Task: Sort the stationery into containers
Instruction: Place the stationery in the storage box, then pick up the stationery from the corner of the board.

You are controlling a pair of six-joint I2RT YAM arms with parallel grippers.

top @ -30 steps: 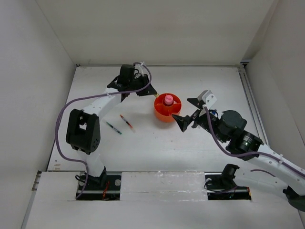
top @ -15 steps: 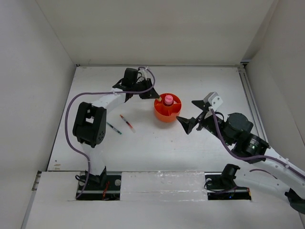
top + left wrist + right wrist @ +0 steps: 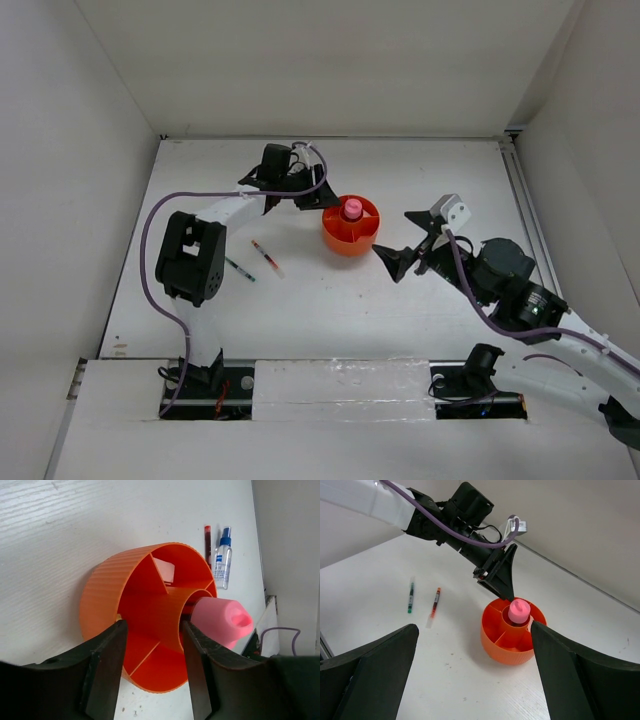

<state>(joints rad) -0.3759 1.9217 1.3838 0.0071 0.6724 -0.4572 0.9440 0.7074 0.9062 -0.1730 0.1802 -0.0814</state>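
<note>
The round orange organiser (image 3: 340, 240) stands mid-table with the pink capped bottle (image 3: 352, 209) upright in its central cup. My left gripper (image 3: 322, 199) is open and empty at the organiser's back-left rim; in the left wrist view its fingers (image 3: 107, 670) frame the organiser (image 3: 107, 595), the pink cap (image 3: 222, 620) and a pale eraser piece (image 3: 164, 570) in one compartment. A red pen (image 3: 207, 542) and the clear blue-capped bottle (image 3: 223, 562) lie beyond it. My right gripper (image 3: 405, 245) is wide open and empty, right of the organiser (image 3: 512, 635).
A red pen (image 3: 265, 256) and a green pen (image 3: 238, 268) lie on the white table left of the organiser; both also show in the right wrist view, the red pen (image 3: 435, 602) and the green pen (image 3: 410, 595). White walls enclose the table on three sides.
My left gripper has shifted right, closer to the organiser's rim. My right gripper has drawn back to the right, away from the organiser.
</note>
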